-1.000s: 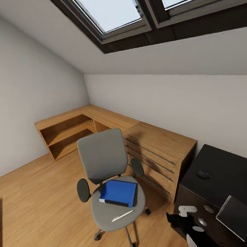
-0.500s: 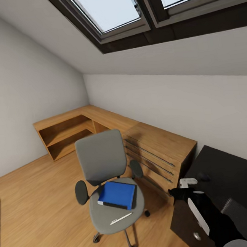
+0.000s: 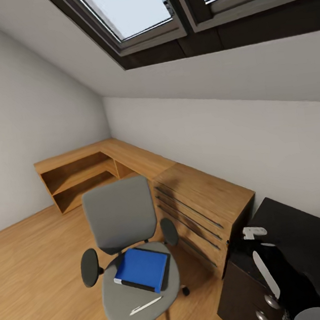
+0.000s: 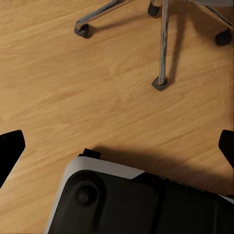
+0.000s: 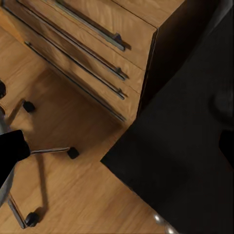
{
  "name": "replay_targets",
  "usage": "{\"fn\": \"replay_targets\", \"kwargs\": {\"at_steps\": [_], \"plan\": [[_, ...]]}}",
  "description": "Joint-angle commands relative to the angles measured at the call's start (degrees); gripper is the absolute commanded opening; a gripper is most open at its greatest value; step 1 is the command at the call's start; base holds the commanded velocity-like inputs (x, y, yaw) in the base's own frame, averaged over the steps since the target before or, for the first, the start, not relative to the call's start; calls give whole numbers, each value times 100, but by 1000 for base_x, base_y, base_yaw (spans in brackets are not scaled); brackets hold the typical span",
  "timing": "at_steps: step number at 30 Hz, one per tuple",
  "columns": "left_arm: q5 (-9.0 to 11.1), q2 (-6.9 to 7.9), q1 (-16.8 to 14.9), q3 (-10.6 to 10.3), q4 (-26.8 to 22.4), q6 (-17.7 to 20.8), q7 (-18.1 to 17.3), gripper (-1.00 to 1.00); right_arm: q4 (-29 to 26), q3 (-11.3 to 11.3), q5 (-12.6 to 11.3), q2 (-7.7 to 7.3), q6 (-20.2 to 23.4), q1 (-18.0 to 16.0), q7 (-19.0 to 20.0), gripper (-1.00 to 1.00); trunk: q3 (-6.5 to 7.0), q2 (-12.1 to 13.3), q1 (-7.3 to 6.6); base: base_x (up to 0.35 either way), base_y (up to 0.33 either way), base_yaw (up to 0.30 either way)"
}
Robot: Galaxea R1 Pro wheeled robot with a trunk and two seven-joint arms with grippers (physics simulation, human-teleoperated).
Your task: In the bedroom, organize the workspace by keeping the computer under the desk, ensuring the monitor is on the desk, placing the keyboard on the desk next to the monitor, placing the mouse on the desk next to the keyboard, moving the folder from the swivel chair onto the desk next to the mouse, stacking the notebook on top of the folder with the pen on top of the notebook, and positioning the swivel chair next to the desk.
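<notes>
head cam looks down across room; both wrist cams aim at floor, sharing the swivel chair [image 3: 133, 252] base.

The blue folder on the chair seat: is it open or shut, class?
Shut. The folder lies flat on the swivel chair seat, covers together, dark spine showing along one edge, the pen beside it.

The swivel chair [image 3: 127, 243] at lower left of the head view wears matt grey cloth on seat and back, with dull black plastic armrests; its star base [image 4: 163, 44] is polished chrome metal on black castors. The folder [image 3: 141, 269] looks like smooth blue plastic (faintly sheened). The floor [image 3: 38, 273] and dresser [image 3: 200, 210] are warm wood with visible grain, the dresser's handles dark metal. The desk [image 3: 309, 247] at lower right is smooth matt black.
</notes>
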Motion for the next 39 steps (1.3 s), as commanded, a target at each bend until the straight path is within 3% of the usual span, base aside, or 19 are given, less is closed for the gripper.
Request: {"fn": "replay_targets", "kwargs": {"at_steps": [1, 4, 10, 21, 39], "plan": [[56, 1, -5, -45, 4, -27, 5, 100, -21, -213, -65, -3, 26, -4, -25, 100, -13, -12, 6, 240, -189, 0], [53, 1, -5, -48, 4, -27, 5, 100, -76, -558, -58, -9, 26, -4, -8, 100, -13, -12, 6, 204, -194, 0], [51, 5, -5, -52, 4, -29, 5, 100, -145, -767, -19, -94, 25, -4, 0, 100, -13, -12, 6, 73, -94, 0], [51, 13, -4, -44, 4, -27, 5, 100, -132, -804, 331, -147, 24, -4, -1, 100, -13, -12, 6, 9, -11, 0], [65, 19, -3, -36, 4, -35, 5, 100, -30, -811, 591, -162, 3, -4, -2, 100, -13, -12, 6, 54, -61, 0]]}}
